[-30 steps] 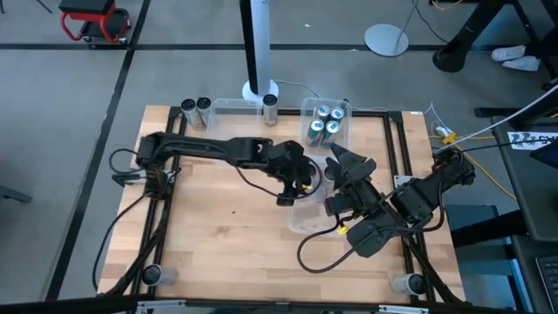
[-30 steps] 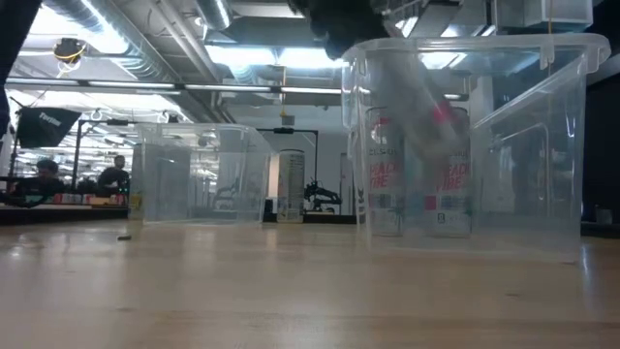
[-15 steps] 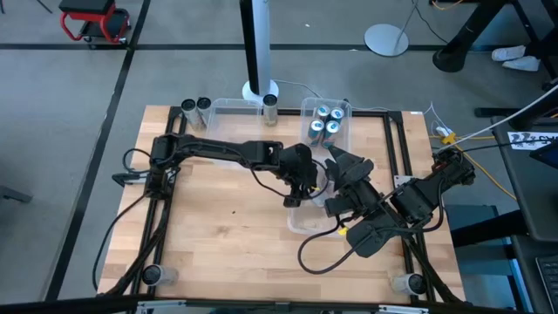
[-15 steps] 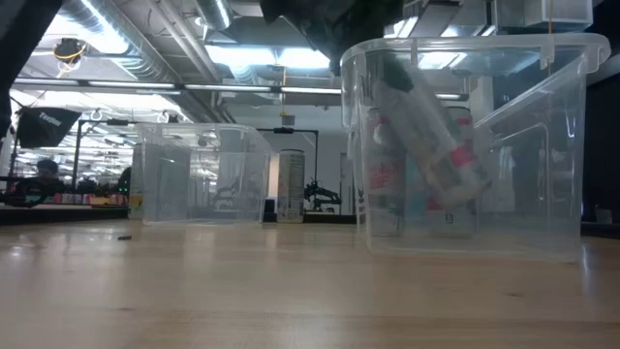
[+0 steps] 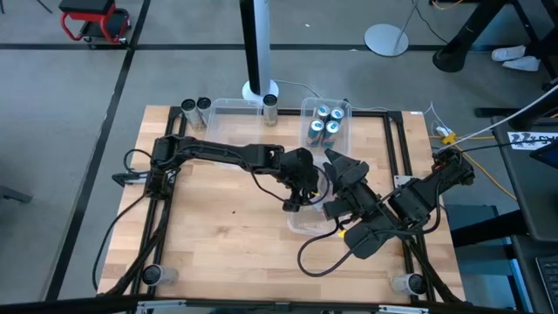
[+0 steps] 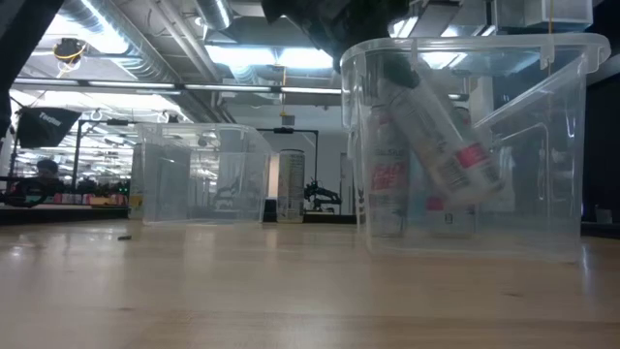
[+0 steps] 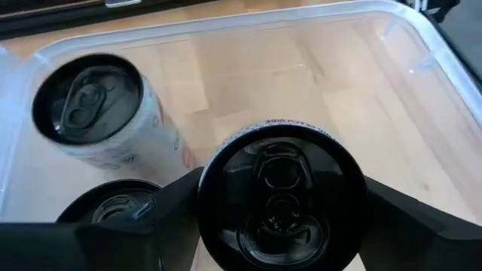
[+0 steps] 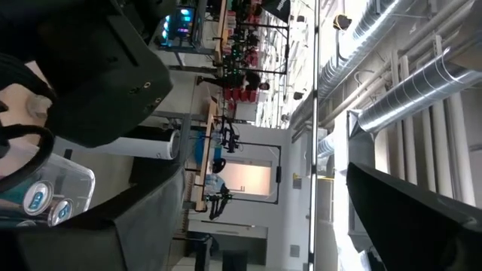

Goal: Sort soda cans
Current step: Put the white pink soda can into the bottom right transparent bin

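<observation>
A silver-and-red soda can (image 6: 441, 131) hangs tilted inside the near clear bin (image 6: 562, 145), with my left gripper (image 5: 295, 199) shut on it from above. Its dark top (image 7: 282, 197) shows between the fingers in the left wrist view. Two more cans stand on the bin's floor, one light-walled (image 7: 102, 109) and one dark-topped (image 7: 113, 209). My right gripper (image 5: 343, 167) hovers open just right of the bin, holding nothing. My left gripper pinches the can's upper end, just below the rim (image 7: 209, 192), between its two fingers, one on each side. The fingers slant down into the bin from the table's left. The can hangs tilted, its lower end (image 6: 477, 189) clear of the bin's floor.
At the far edge stand a clear bin with several blue-topped cans (image 5: 326, 122) and another clear bin (image 5: 234, 108) with one can (image 5: 270, 106) beside it. Two cans (image 5: 194, 108) stand at the far left. Bare wood (image 5: 218, 235) lies left of the near bin.
My left gripper has gone down, bringing the can deeper into the near bin. The can has sunk from near the bin's rim to mid height and still hangs tilted.
</observation>
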